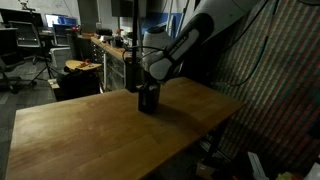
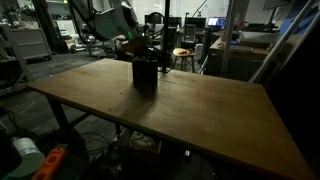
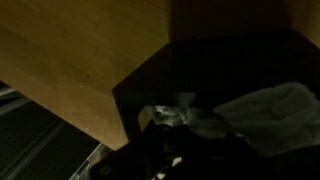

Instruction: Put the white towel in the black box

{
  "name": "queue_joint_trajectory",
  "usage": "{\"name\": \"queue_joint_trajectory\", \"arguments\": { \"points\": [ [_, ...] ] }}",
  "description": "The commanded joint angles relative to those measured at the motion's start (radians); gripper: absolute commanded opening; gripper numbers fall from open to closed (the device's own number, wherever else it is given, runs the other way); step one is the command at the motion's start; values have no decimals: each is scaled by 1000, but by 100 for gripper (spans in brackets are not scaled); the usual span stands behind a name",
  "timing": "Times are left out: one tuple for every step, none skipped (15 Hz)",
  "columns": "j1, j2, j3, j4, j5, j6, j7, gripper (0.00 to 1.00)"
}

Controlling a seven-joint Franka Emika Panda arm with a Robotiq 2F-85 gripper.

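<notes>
Bare table (image 3: 60, 60) fills the left of the wrist view. To its right, the white towel (image 3: 265, 110) lies bunched inside the dark black box (image 3: 210, 70), its length running rightward (ends unclear). The gripper (image 1: 147, 87) hangs over the upright box mid-table, fingers closed tight; whether they pinch cloth, I cannot tell.

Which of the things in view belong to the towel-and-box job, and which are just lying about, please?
For the job:
white towel, bunched inside the box
black box, upright on the table
gripper, shut on the towel at the box's top

Just about:
wooden table, which only bears the box
office chair, in the background
stool, in the background
</notes>
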Motion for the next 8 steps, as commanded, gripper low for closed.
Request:
{"name": "queue_joint_trajectory", "arguments": {
  "points": [
    [-1,-6,4,-23,-6,-16,-3,8],
    [-3,-6,7,-26,-2,-19,-7,8],
    [-4,-7,9,-27,-1,-23,-10,9],
    [-6,-8,11,-28,2,-28,-15,9],
    [-8,-9,14,-30,8,-33,-19,13],
    [-8,-10,14,-32,10,-33,-12,35],
    [-6,-12,10,-34,3,-30,-5,38],
    [-7,-15,11,-38,6,-28,-5,40]
  ]
}}
